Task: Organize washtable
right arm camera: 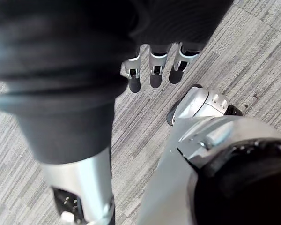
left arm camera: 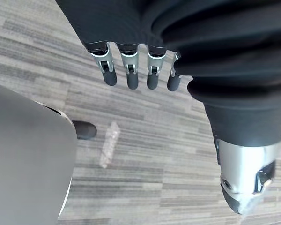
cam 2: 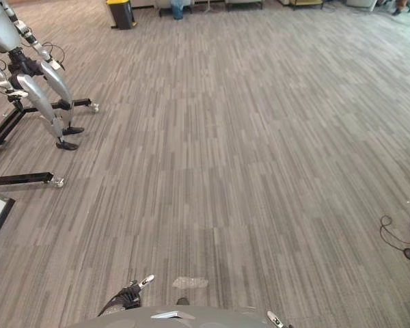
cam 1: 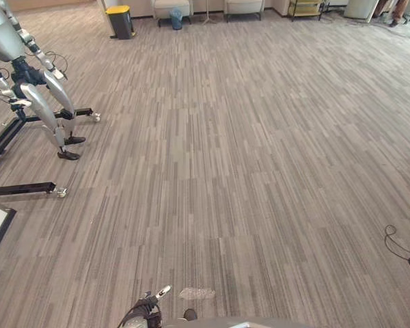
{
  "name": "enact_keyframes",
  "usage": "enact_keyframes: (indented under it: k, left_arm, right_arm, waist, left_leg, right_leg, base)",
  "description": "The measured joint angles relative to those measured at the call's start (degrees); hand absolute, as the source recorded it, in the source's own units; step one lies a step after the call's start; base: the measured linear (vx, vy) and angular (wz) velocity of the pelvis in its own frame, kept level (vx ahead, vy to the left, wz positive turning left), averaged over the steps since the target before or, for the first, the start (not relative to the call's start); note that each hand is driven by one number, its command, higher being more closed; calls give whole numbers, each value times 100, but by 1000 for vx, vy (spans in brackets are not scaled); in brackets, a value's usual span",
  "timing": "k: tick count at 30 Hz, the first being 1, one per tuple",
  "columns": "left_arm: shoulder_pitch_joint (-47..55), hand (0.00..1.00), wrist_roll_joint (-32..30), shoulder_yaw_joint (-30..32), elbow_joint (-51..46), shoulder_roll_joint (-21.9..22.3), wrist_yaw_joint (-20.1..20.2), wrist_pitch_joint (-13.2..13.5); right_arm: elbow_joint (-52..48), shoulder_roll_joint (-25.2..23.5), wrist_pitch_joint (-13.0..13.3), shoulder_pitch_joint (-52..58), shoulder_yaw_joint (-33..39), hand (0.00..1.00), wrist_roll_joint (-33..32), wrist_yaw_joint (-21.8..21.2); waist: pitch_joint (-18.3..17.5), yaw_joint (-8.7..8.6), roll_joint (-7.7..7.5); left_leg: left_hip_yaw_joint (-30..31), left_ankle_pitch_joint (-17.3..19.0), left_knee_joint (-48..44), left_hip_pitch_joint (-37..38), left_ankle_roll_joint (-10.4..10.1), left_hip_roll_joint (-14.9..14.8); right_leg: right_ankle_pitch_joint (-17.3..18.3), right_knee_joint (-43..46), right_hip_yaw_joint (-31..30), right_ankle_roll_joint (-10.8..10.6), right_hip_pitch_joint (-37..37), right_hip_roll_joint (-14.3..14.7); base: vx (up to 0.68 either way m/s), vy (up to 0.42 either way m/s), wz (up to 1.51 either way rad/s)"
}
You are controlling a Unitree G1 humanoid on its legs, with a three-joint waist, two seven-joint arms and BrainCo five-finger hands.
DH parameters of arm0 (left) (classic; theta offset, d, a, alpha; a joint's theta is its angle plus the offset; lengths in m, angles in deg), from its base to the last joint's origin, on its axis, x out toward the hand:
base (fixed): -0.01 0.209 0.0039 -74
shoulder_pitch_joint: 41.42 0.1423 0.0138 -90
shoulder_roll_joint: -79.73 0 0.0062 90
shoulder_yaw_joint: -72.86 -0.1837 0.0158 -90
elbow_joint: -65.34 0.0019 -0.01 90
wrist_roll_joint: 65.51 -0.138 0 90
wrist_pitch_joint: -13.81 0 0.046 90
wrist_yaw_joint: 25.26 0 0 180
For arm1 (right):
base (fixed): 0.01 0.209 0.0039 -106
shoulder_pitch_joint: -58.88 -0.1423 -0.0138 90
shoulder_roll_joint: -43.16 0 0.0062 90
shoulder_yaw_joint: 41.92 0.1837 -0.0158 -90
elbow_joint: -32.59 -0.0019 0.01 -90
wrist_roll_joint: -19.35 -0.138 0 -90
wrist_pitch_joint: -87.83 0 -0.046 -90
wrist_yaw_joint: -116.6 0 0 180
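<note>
Fig.: L hand (left arm camera: 132, 70) & R hand (right arm camera: 155, 70) hang over carpet (cam 1: 260, 171), fingers straight, holding nothing; clear plastic item (cam 1: 197, 293) lies near L hand.

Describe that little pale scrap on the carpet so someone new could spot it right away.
Start from the grey striped carpet and come to its near edge, just right of the robot's left hand. There lies a small, flat see-through scrap, maybe plastic wrapping, paler than the carpet around it.
</note>
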State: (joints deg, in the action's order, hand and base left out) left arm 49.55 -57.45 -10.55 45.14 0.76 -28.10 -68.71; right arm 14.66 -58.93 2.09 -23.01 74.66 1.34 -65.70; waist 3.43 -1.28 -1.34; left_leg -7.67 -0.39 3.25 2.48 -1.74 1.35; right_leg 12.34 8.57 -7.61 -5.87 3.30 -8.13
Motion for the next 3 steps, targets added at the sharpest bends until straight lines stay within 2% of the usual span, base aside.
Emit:
enact_keyframes:
  k: [3]
  left_arm:
    - [51,0,0,-97,-2,-21,6,5]
  right_arm:
    - [-4,0,3,-52,-13,0,150,-13]
  waist:
    - [-85,11,-29]
  left_leg:
    - [21,-8,90,73,13,28]
  right_leg:
    - [-142,-146,31,28,104,-10]
  base:
    - [117,35,7]
